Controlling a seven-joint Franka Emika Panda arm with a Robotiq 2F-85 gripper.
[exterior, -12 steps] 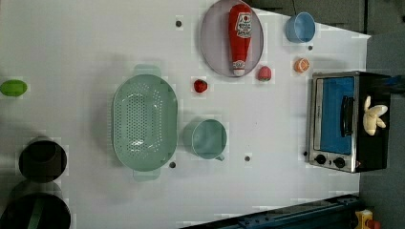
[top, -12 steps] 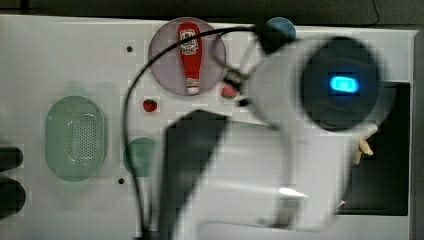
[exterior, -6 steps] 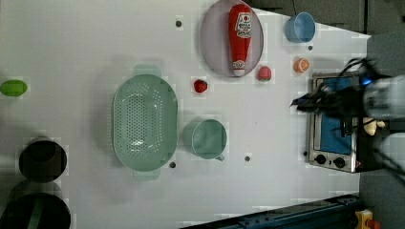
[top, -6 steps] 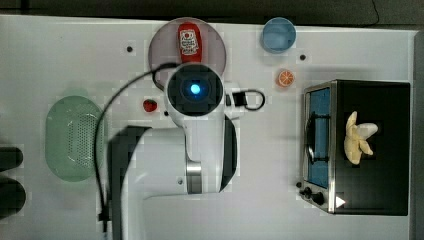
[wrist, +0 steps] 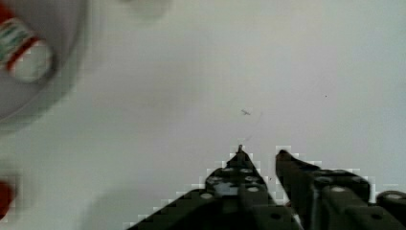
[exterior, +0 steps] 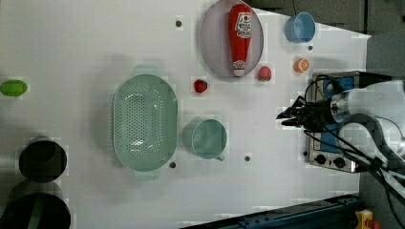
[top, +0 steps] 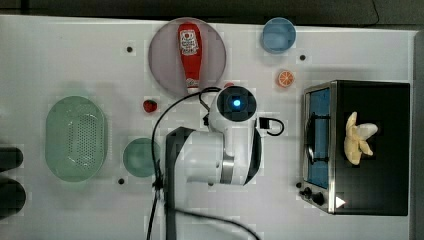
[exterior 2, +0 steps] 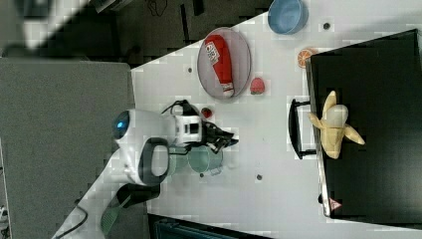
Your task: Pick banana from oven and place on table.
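Banana lies on top of the black oven, not inside it, peel flaps splayed; in the right view the banana sits on the oven's flat top near the front edge above the door handle. Oven stands at the top view's right end of the white table. Gripper is over bare table, well apart from the banana, fingers narrowly parted with a small gap between the tips, nothing between them. In the right view the gripper points toward the oven, above the green cup. In the left view the gripper hangs just at the left view's left of the oven front. Arm sits mid-table in the top view. Other items: ketchup bottle lying on a grey plate, blue bowl, orange slice, strawberry, green colander, green cup in the top view, and a lime at the left view's left edge.
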